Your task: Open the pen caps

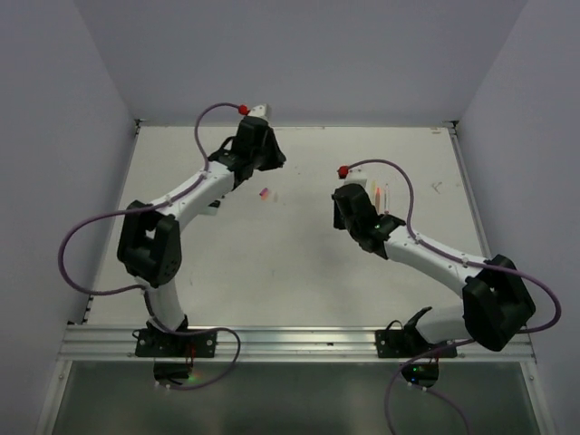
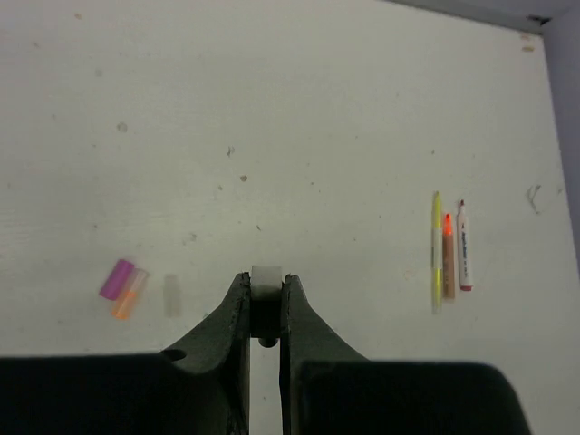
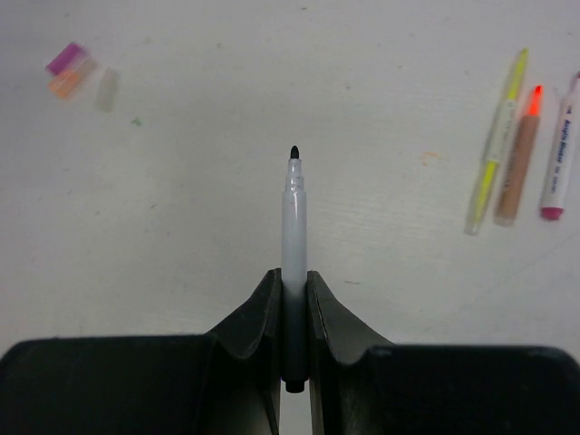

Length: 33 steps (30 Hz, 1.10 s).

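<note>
My left gripper [image 2: 266,286] is shut on a short whitish pen cap [image 2: 266,277] that pokes out past the fingertips, above the table. In my right gripper [image 3: 293,279], which is also shut, a white pen [image 3: 294,213] points forward with its black tip bare. Three loose pen caps lie together on the table: pink [image 2: 116,278], orange [image 2: 127,300] and clear [image 2: 171,294]. In the right wrist view the pink cap [image 3: 65,58] is at the top left. Three uncapped pens lie side by side: yellow [image 2: 437,249], orange [image 2: 447,258] and white with red ends [image 2: 464,249].
From above, the left arm [image 1: 254,145] reaches toward the far edge of the white table [image 1: 299,272] and the right arm [image 1: 358,217] sits mid right. The caps [image 1: 265,193] lie between them. Grey walls enclose the table on three sides.
</note>
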Each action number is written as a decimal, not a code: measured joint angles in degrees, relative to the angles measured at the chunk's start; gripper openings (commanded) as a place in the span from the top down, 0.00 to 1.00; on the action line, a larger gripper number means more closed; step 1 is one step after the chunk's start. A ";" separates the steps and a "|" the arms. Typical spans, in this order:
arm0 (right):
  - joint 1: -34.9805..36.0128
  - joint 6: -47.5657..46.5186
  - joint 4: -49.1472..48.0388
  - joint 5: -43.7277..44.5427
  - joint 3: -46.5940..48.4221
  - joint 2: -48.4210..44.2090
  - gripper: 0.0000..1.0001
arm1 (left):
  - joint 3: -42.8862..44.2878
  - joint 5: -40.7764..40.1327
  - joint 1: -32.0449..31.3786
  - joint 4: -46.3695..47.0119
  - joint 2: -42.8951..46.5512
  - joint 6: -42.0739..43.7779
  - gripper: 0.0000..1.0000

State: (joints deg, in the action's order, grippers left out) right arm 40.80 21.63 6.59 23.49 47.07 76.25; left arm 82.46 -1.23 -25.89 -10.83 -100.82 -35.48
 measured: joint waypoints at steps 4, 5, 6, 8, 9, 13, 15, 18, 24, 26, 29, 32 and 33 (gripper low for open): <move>-6.16 1.66 2.78 1.25 4.74 5.53 1.00 | 8.83 -1.79 -4.31 -8.59 -11.17 2.21 0.92; -7.39 1.97 3.30 1.25 5.77 6.99 1.00 | 9.64 -2.21 -4.90 -10.08 -13.00 2.38 0.91; -8.46 2.27 3.65 1.16 6.78 8.39 1.00 | 10.14 -2.51 -5.29 -11.67 -14.67 2.64 0.91; -10.78 2.82 4.39 0.90 8.66 11.28 1.00 | 11.56 -3.50 -5.73 -14.64 -17.62 3.17 0.91; -11.76 2.91 4.57 0.83 9.25 12.35 1.00 | 12.33 -3.89 -5.81 -15.82 -18.95 3.37 0.91; -15.80 3.23 5.05 -0.61 10.86 16.63 1.00 | 14.10 -5.73 -5.92 -17.97 -21.90 3.65 0.90; -17.11 3.23 4.96 -1.46 11.30 18.64 1.00 | 14.38 -6.62 -5.95 -18.60 -22.51 3.67 0.89; -17.94 3.21 4.98 -2.40 11.56 20.96 1.00 | 14.78 -7.41 -6.01 -19.15 -23.32 3.69 0.88; -18.51 3.23 4.96 -3.39 12.87 24.57 0.97 | 14.84 -8.22 -6.01 -20.11 -24.35 3.69 0.85; -18.95 3.23 4.92 -3.45 13.46 25.64 0.96 | 14.84 -8.57 -6.01 -20.13 -24.44 3.69 0.84; -19.52 3.21 4.87 -3.41 13.86 26.91 0.94 | 14.84 -8.96 -6.01 -20.13 -24.65 3.67 0.83; -19.82 2.99 4.83 -3.21 14.23 27.80 0.93 | 14.84 -9.25 -6.01 -20.15 -25.00 3.67 0.82; -19.89 2.99 4.83 -3.19 14.47 28.22 0.92 | 14.84 -9.31 -6.01 -20.17 -25.16 3.67 0.81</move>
State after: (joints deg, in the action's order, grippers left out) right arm 20.91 24.62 11.42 20.29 61.54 104.47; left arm 97.30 -10.55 -31.90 -31.00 -125.97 -31.81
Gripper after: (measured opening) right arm 0.143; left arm 0.188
